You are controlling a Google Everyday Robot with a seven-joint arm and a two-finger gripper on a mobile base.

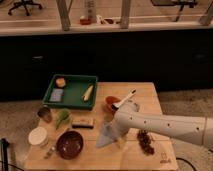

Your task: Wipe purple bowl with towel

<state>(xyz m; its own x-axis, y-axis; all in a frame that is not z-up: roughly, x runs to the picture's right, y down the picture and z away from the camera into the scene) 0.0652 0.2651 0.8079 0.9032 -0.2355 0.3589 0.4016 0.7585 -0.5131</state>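
- Bench (150,97): a wooden top carrying all the items below, with a dark cabinet front behind it.
- Arm (165,126): white, reaching in from the right edge and lying low across the front right of the bench. Its rounded end bends down toward the bench middle.
- Green tray (75,92): at the back left of the bench. It holds an orange piece (60,82) in its far left corner, a grey-blue pad (56,95) just in front of that, and a yellow elongated item (88,92) at its right side.
- Purple bowl (70,144): at the front left of the bench, upright, with nothing discernible inside. It is apart from the towel, which lies to its right.
- Towel (104,137): pale blue-grey, bunched into a peaked shape at the front middle, its upper corner meeting the arm's end.
- Pincer (116,131): at the towel's upper right edge, pointing down at the bench. Whether it is apart, together or clamped on the cloth cannot be told.
- Red bowl (111,103): just right of the tray, with a white-handled utensil (125,98) leaning out of it to the right.
- White round container (38,136): at the front left edge, contents not discernible.
- Dark cluster (146,141): in front of the arm, possibly grapes.
- Green item (62,117) and a metal cup (45,114): side by side in front of the tray.
- Dark bar (82,123): between the green item and the towel.
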